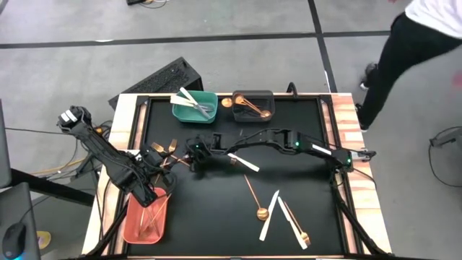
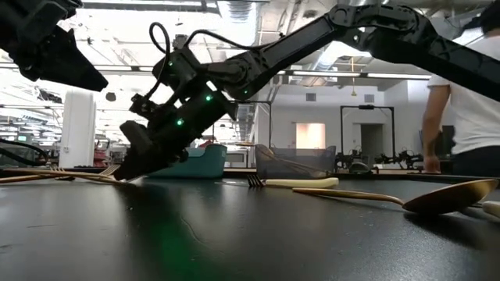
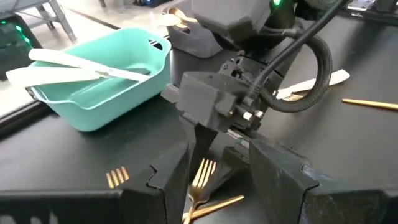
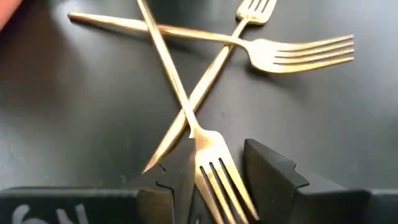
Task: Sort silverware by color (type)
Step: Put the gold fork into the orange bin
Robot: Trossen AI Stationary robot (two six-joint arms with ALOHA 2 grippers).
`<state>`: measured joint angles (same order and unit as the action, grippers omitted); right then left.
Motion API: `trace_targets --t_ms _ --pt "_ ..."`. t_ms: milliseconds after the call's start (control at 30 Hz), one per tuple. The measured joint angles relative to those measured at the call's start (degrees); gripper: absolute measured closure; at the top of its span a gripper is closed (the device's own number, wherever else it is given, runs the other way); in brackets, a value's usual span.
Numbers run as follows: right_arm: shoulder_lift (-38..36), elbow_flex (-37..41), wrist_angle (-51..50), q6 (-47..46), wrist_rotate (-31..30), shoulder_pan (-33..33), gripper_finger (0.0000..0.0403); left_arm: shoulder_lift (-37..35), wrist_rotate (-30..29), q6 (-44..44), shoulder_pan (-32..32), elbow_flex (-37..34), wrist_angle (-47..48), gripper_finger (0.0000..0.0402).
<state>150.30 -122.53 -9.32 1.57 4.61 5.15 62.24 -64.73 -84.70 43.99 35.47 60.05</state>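
Step in hand: picking gold fork (image 4: 214,171) from crossed fork pile (image 1: 167,153), left-centre of high view. My right claw (image 4: 217,177) down on counter (image 1: 289,195), fingers parted, straddling fork's tines, not yet clamped. Left claw (image 3: 217,180) hovers near the forks, parted, empty. Next: close, lift clear of the other forks.

Right pincer (image 1: 193,153) low over crossed gold forks (image 1: 164,150), beside the salmon bin (image 1: 146,217).

Three bins (image 1: 194,107), three crossed gold forks (image 4: 298,53)
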Motion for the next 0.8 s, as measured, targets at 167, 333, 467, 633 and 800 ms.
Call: trace_targets --t_ms 167,333,467,633,800 --pt "-0.2 -0.1 -4.3 0.0 0.0 0.0 0.0261 0.0 0.0 0.0 0.0 -1.3 -2.1 0.0248" --pt "-0.5 -0.3 -10.1 0.0 0.2 0.7 0.0311 0.0 0.3 0.0 0.0 -2.0 -3.0 0.0248" --pt "-1.4 -0.4 -19.9 -0.1 0.1 0.6 0.0358 0.0 1.9 0.0 0.0 -2.0 -3.1 0.0248" --pt "-1.7 -0.6 -29.9 -0.1 -1.4 -1.1 0.0384 0.0 6.4 0.3 0.0 -2.0 -3.9 0.0248" --pt "-3.8 -0.2 -35.5 -0.2 -2.1 -3.3 0.0350 0.8 5.2 1.5 0.0 -2.0 -4.5 0.0248"
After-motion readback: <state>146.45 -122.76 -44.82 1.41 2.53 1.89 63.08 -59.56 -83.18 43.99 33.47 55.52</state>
